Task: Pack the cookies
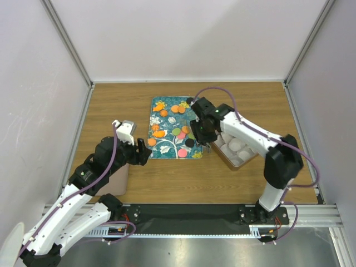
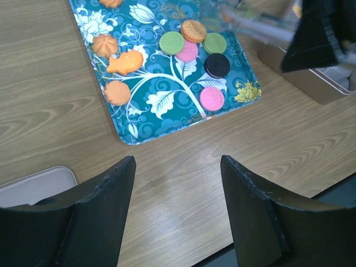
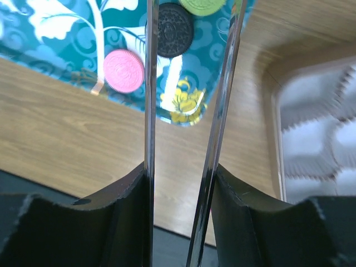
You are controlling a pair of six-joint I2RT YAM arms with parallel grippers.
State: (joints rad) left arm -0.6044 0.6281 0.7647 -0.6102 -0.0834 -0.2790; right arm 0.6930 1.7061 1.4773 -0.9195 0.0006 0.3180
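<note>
The cookies lie on a teal flower-print tray (image 1: 167,148): two black, two pink (image 2: 212,98), two green (image 2: 171,42) and several round orange ones (image 2: 193,30). My right gripper (image 1: 201,134) is shut on metal tongs (image 3: 149,83), whose two blades stand apart over the tray's near right corner. A black cookie (image 3: 175,30) shows between the blade tips, with a pink one (image 3: 123,70) to their left. I cannot tell if the blades touch it. My left gripper (image 2: 178,164) is open and empty over bare wood, just off the tray's left edge.
A metal box (image 1: 236,147) with white paper cups stands right of the tray, beside the right gripper. Orange shaped pieces (image 2: 127,62) lie on the tray's left side. A flat grey lid (image 2: 33,183) lies on the table by the left arm.
</note>
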